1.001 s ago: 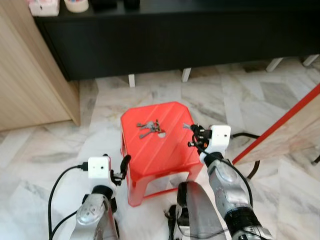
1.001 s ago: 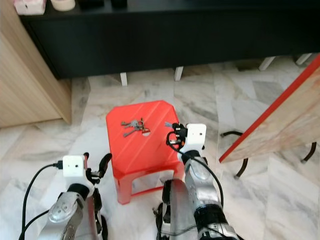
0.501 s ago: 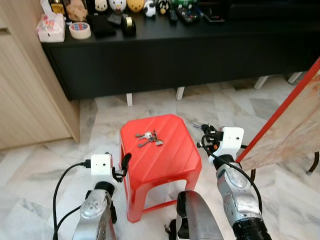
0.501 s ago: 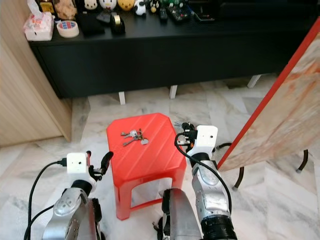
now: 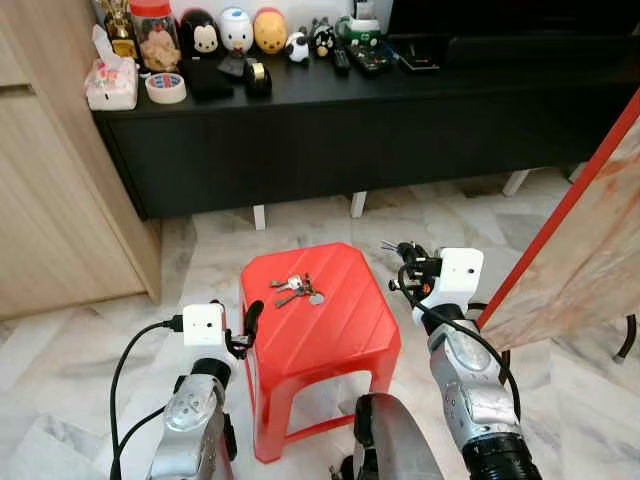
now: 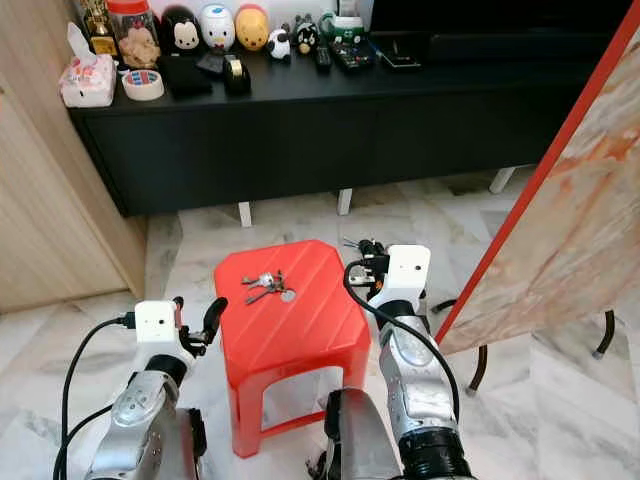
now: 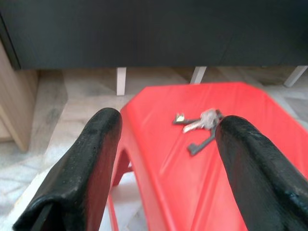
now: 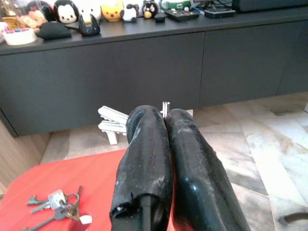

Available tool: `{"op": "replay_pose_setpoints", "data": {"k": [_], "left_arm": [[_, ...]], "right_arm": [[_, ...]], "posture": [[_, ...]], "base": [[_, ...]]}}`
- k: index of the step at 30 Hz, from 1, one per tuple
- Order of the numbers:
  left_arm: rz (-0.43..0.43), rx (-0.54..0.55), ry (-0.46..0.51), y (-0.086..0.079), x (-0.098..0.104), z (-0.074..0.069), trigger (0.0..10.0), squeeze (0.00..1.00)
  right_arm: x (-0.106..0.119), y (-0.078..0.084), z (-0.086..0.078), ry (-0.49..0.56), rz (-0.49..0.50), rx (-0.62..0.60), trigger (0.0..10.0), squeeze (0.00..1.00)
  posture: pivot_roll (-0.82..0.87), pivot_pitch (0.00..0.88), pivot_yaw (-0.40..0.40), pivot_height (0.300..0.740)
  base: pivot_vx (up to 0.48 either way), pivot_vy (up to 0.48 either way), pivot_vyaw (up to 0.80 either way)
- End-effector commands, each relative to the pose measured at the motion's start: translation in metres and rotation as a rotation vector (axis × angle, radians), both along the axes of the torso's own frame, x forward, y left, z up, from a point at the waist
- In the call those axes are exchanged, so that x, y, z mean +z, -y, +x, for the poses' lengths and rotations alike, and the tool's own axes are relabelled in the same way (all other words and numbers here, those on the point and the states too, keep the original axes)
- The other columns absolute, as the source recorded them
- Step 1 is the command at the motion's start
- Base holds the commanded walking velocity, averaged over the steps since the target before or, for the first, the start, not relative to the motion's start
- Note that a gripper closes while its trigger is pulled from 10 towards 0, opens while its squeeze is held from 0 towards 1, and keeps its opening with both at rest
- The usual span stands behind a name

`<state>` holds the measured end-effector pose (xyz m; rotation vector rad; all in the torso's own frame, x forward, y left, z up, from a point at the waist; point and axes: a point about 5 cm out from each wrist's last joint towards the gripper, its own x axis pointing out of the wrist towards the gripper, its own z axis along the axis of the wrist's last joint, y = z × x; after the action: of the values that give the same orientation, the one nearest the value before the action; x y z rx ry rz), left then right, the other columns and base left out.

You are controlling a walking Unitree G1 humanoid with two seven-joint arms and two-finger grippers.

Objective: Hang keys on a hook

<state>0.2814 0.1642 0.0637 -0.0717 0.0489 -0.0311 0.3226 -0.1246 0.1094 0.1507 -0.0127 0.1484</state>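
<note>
A bunch of keys [image 5: 296, 290] lies on top of a red plastic stool [image 5: 335, 335], toward its far left side. In the left wrist view the keys [image 7: 202, 126] appear between and beyond the wide-apart fingers. My left gripper [image 5: 246, 324] is open and hovers at the stool's left edge, short of the keys. My right gripper [image 5: 398, 258] hangs just off the stool's right far corner. Its fingers [image 8: 147, 139] are pressed together, with the keys [image 8: 55, 204] lower and off to one side.
A long black cabinet [image 5: 400, 110] on white legs stands behind the stool, with figurines, a tape roll [image 5: 165, 87] and a tissue box [image 5: 110, 85] on top. A wooden panel [image 5: 50, 200] rises at left. A red-edged board [image 5: 590, 230] leans at right. Marble floor surrounds the stool.
The camera has tilted upward, bringing the cabinet top and its objects into view. The keys stay put on the stool; both grippers have risen beside it.
</note>
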Motion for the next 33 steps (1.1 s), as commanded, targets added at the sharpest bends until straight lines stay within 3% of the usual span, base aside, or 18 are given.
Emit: {"op": "replay_pose_setpoints", "data": {"k": [1, 14, 33], "left_arm": [[-0.008, -0.008, 0.014, 0.0027, 0.002, 0.0026, 10.0, 0.0], [-0.018, -0.014, 0.033, 0.0061, 0.0022, 0.0063, 10.0, 0.0], [-0.02, -0.018, 0.034, 0.0054, -0.0016, 0.0046, 10.0, 0.0]], "right_arm": [[0.0042, 0.0004, 0.001, 0.012, 0.003, -0.001, 10.0, 0.0], [-0.0002, 0.0, 0.0008, -0.014, -0.027, 0.006, 10.0, 0.0], [-0.0018, -0.0042, -0.0007, -0.012, -0.032, 0.023, 10.0, 0.0]], "posture": [[0.02, 0.057, -0.106, 0.649], [0.02, 0.038, -0.11, 0.737], [0.02, 0.0, -0.112, 0.737]], "base": [[0.0, 0.0, 0.0], [0.0, 0.0, 0.0], [0.0, 0.0, 0.0]]}}
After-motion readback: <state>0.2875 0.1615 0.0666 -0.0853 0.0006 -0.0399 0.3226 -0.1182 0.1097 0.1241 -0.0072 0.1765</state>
